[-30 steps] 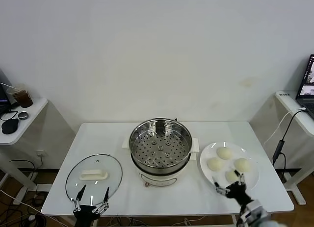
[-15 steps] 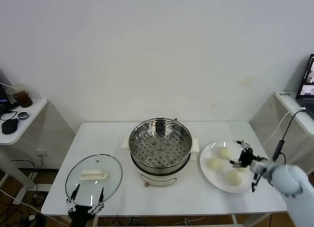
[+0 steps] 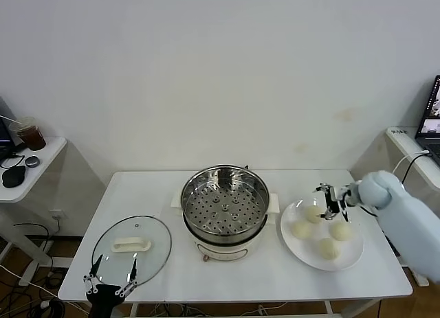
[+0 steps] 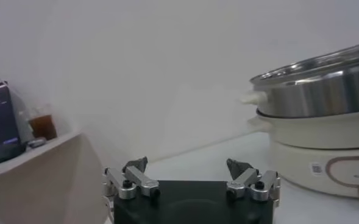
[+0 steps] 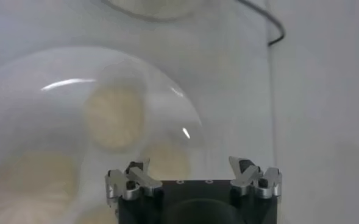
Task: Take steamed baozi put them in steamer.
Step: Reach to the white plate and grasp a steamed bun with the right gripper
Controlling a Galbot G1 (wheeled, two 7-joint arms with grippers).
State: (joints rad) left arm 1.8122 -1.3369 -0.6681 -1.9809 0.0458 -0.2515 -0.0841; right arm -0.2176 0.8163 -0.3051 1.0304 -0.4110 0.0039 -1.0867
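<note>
The steamer (image 3: 225, 207), a shiny steel pot with a perforated tray on a white base, stands mid-table; it also shows in the left wrist view (image 4: 325, 91). Several cream baozi lie on a white plate (image 3: 292, 244) to its right, among them one at the far side (image 3: 314, 213) and one at the near side (image 3: 328, 248). My right gripper (image 3: 331, 200) is open and empty, hovering over the plate's far edge. In the right wrist view my right gripper (image 5: 188, 165) has baozi (image 5: 114, 117) below it. My left gripper (image 3: 110, 275) is open and empty at the table's front left edge; it also shows in the left wrist view (image 4: 187, 165).
A round glass lid (image 3: 131, 247) with a white handle lies on the table left of the steamer. A side table at the far left holds a cup (image 3: 29, 134). Another side table with a laptop (image 3: 432, 115) and a hanging cable stands at the right.
My right gripper has swung from the plate's near edge across to its far edge. My left gripper has moved a little leftward at the front edge.
</note>
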